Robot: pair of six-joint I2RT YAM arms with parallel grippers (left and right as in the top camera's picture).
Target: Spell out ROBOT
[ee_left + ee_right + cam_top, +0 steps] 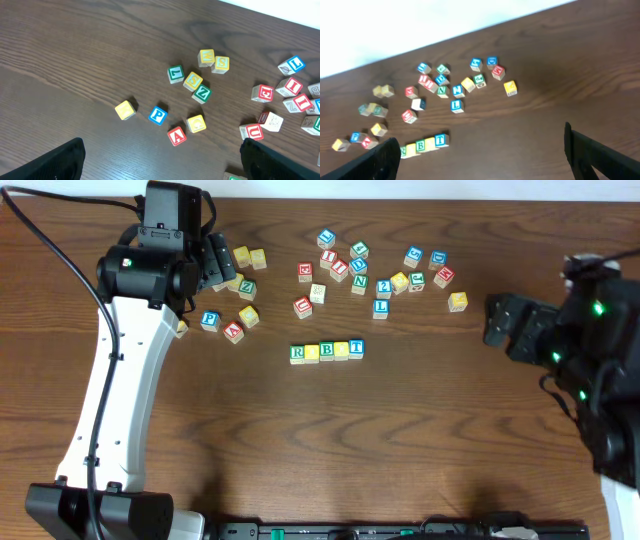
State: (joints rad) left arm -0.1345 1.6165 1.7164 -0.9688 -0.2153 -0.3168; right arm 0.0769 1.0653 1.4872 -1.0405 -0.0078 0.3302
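A row of five letter blocks (pixel 327 351) lies at the table's middle: green R, a yellow block, green B, a yellow block, blue T. The letters on the yellow blocks are too small to read. The row also shows in the right wrist view (pixel 422 145). My left gripper (pixel 215 260) is open and empty above the left group of loose blocks, its fingers wide apart in the left wrist view (pixel 162 167). My right gripper (pixel 500 323) is open and empty at the right side, well away from the row (pixel 480 160).
Loose letter blocks lie in two groups: a left group with a blue P (pixel 158 115) and a red A (pixel 176 135), and a back middle group (pixel 360 265). One yellow block (pixel 458 301) sits alone at the right.
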